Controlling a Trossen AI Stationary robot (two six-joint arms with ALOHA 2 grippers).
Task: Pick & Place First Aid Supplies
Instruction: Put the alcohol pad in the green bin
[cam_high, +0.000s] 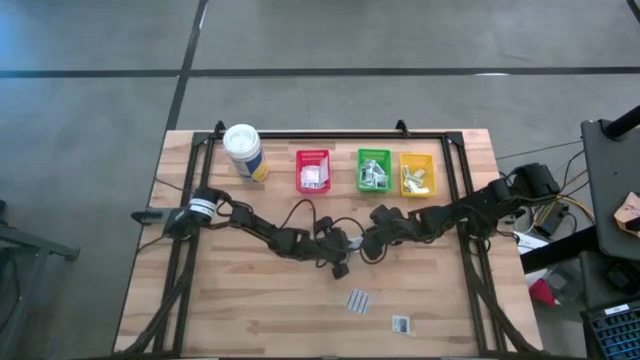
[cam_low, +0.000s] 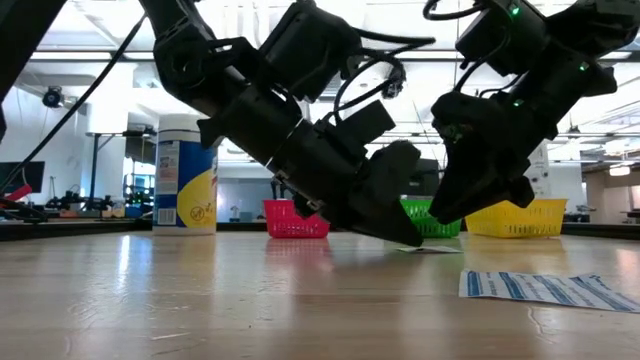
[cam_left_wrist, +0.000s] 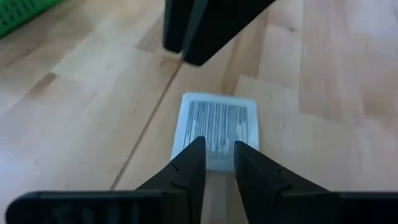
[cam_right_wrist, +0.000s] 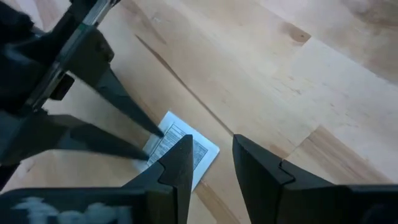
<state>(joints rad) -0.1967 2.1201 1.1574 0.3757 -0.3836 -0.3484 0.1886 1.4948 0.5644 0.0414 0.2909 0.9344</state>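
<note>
Left gripper (cam_left_wrist: 219, 155) down on small white packet (cam_left_wrist: 217, 127) mid-table, just in front of the green bin (cam_high: 374, 170); fingers spread w/ a narrow gap, tips straddling packet's near edge, nothing pinched. Right gripper (cam_right_wrist: 211, 155) just beside, fingers apart, empty. Tip: slide one tip under the edge, then close, lift flat; keep right clear.

A white cylindrical canister (cam_high: 244, 152) with a yellow label stands upright near the table's (cam_high: 250, 310) far edge, toward its far left corner. Along the same far edge, three small plastic bins sit in a row: a red bin (cam_high: 313, 171) nearest the canister, a green bin (cam_high: 374, 170) beside it, and a yellow bin (cam_high: 417, 173) closest to the far right corner. The three bins stand just apart from one another. The table is of pale wooden planks with a dark frame along its edges.
</note>
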